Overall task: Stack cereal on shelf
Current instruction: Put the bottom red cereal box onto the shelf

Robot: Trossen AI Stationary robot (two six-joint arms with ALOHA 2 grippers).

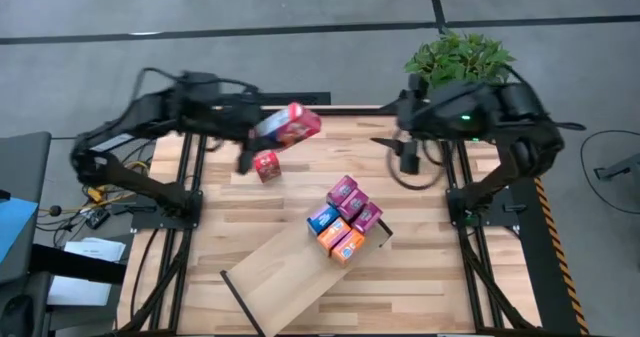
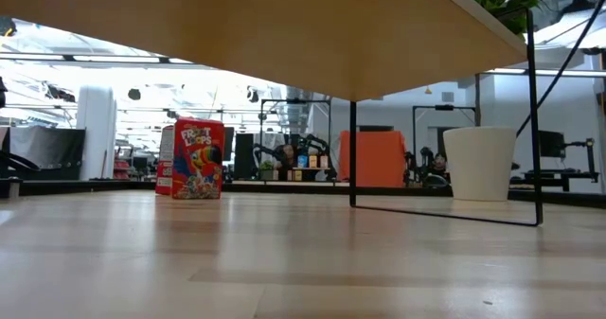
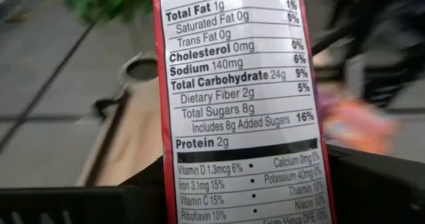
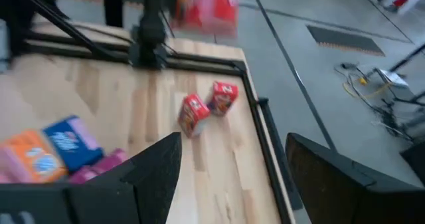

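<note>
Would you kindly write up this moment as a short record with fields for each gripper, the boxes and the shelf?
left gripper: raised over the table's far left, shut on a red cereal box
right gripper: open, empty, near the far right by the plant
shelf: six small boxes clustered at its far end
loose boxes: red Froot Loops box on the tabletop; right wrist view shows two red ones there
</note>
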